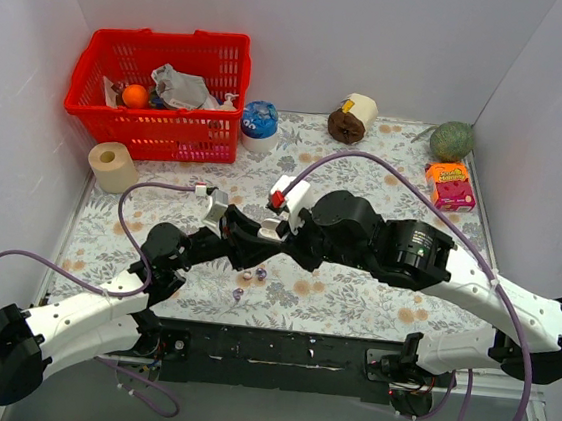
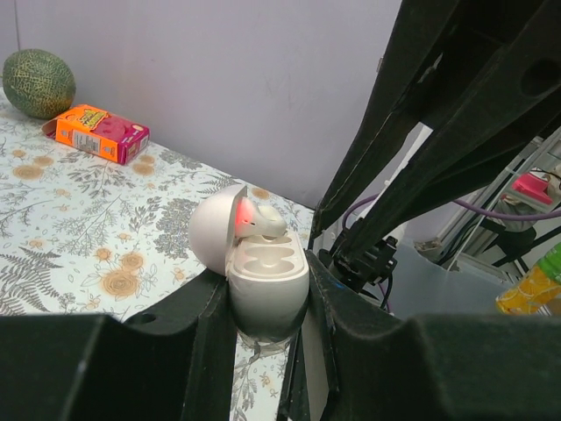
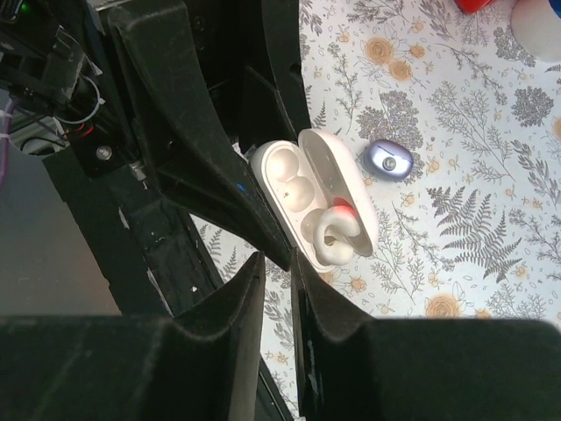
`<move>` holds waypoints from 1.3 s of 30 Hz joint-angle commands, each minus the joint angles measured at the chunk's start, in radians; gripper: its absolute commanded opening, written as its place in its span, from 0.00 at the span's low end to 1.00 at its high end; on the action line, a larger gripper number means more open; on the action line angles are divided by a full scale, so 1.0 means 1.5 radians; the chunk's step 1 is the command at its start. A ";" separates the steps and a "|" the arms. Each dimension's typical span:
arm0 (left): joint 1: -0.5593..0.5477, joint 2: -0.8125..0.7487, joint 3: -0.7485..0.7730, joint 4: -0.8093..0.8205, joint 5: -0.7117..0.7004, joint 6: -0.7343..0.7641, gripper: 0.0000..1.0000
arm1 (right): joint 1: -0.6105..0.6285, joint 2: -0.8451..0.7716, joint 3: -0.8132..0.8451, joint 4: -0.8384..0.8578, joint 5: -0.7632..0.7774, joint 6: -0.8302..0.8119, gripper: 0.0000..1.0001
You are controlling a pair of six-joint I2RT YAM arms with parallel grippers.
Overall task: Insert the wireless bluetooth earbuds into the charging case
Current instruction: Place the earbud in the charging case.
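Between the two arms, above the flowered bench [image 1: 372, 301], the left tool [image 2: 267, 307] clamps the charging case [image 2: 263, 272] by its base, lid swung open and wells facing up, probably to steady it for loading. One of the earbuds [image 3: 333, 232] sits in a well. The right tool [image 3: 276, 289], fingers nearly closed on nothing, hovers just beside the case. A small shiny purple object [image 3: 388, 159] lies on the bench nearby.

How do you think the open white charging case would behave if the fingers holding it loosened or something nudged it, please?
The charging case looks smooth and glossy, so it would probably slip easily between the left fingers. Its rounded pebble shape suggests it would rock or roll rather than sit still. With the lid hinged open and an earbud resting inside, a bump might snap it shut or shake that earbud out.
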 commanded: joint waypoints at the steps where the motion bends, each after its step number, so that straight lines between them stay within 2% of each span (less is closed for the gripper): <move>1: 0.002 -0.012 0.010 0.019 0.013 0.014 0.00 | 0.001 -0.023 -0.010 0.024 0.022 0.013 0.25; 11: 0.002 -0.012 0.006 0.025 0.030 0.022 0.00 | -0.009 -0.049 -0.030 0.065 0.058 0.020 0.23; 28: 0.002 -0.008 0.004 0.037 0.040 0.026 0.00 | -0.019 -0.046 -0.051 0.076 0.022 0.019 0.22; 32: 0.002 -0.011 0.001 0.034 0.043 0.028 0.00 | -0.025 -0.043 -0.050 0.073 0.021 0.022 0.25; 36: 0.002 -0.013 -0.001 0.035 0.042 0.030 0.00 | -0.028 -0.039 -0.048 0.068 0.018 0.021 0.34; 39: 0.002 -0.015 -0.001 0.037 0.044 0.033 0.00 | -0.030 -0.037 -0.049 0.067 0.017 0.022 0.36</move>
